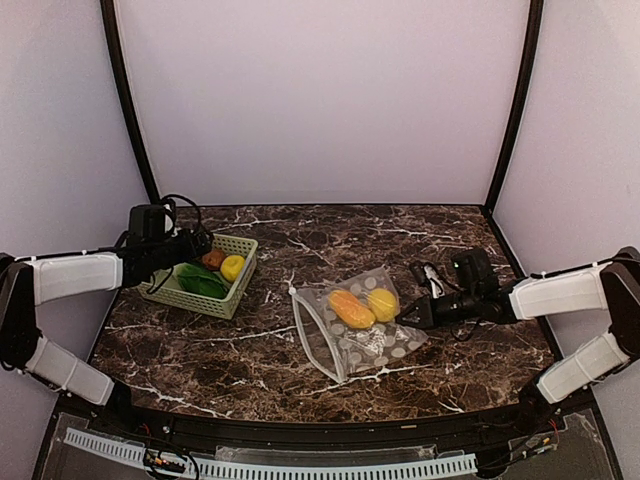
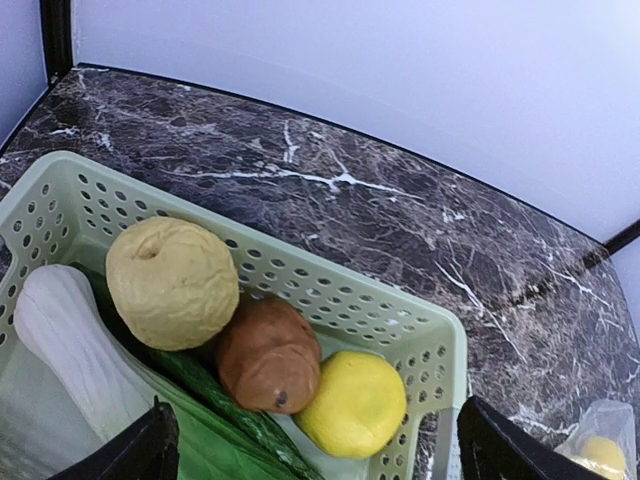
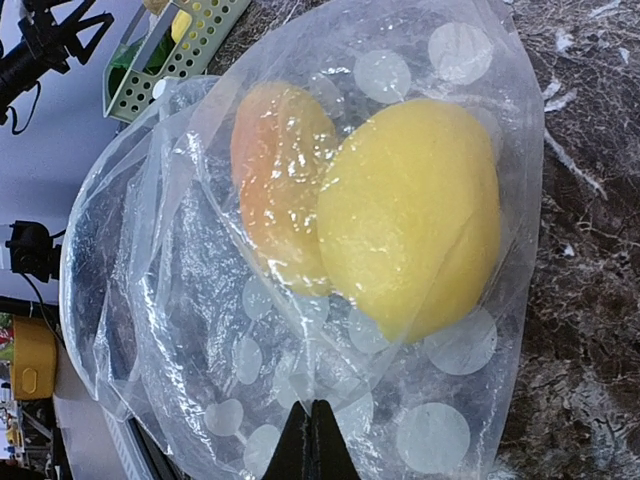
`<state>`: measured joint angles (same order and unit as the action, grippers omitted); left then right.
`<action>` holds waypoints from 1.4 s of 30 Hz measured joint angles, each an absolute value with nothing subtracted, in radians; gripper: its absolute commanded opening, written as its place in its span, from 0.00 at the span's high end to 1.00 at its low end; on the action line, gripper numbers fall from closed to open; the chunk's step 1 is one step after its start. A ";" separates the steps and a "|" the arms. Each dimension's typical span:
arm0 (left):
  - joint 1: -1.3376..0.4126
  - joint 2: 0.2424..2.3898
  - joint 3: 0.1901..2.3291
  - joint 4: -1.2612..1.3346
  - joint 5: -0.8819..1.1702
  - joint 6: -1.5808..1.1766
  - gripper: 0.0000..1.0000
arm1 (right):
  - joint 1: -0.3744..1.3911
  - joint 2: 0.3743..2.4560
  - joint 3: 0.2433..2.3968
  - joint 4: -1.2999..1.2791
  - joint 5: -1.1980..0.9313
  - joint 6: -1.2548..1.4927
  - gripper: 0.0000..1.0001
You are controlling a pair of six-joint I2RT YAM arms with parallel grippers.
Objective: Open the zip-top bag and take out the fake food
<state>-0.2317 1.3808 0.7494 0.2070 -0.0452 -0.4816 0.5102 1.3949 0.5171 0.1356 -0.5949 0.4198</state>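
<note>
Bag: the zip-top bag (image 1: 375, 345) lies flat on the dark marble table (image 1: 300, 240), right of centre, well short of the right edge.
Bag and right hand: the right hand (image 1: 412, 316) meets the bag's right end. The bag stretches away from it toward the left edge.
Right hand: fingers (image 3: 297, 455) pressed together, pinching a fold of the clear dotted plastic.
Heading: long axis roughly left to right. The whitish zip strip (image 1: 308, 330) gapes in a loop toward the near-left corner, and the closed end faces the right edge.
Fake food in the bag: fake food (image 1: 351, 309) shows as an orange piece (image 3: 280, 180) and a yellow piece (image 3: 420, 210), touching, in the half nearer the hand.
Left hand: the left hand (image 1: 198, 243) hangs over the pale green basket (image 1: 240, 285) toward the far-left corner, fingers spread wide.
Basket: a pale yellow round piece (image 2: 172, 283), brown piece (image 2: 268, 352), yellow lemon (image 2: 352, 403), white ribbed piece (image 2: 70, 340) and green leafy piece (image 2: 215, 440).
</note>
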 measured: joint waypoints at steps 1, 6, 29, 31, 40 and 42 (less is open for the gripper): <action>-0.247 1.357 0.736 0.207 -0.045 -0.478 0.07 | 0.515 1.394 0.517 0.136 -0.595 0.424 1.00; -0.337 1.282 0.669 0.220 -0.013 -0.462 0.24 | 0.549 1.394 0.516 0.138 -0.594 0.446 1.00; -0.772 1.452 0.569 0.361 0.165 -0.409 0.54 | 0.410 1.346 0.604 0.051 -0.572 0.418 0.36; -0.783 1.486 0.581 0.377 0.166 -0.421 0.56 | 0.409 1.395 0.643 0.054 -0.579 0.407 0.35; -0.814 1.621 0.629 0.440 0.182 -0.487 0.57 | 0.409 1.565 0.715 0.090 -0.636 0.394 0.35; -0.828 1.657 0.653 0.456 0.192 -0.495 0.57 | 0.409 1.592 0.720 0.104 -0.647 0.394 0.37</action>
<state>-0.8276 1.6569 0.6525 0.4564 0.1917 -0.4950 0.4091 1.5921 0.7200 0.1036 -0.6468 0.3939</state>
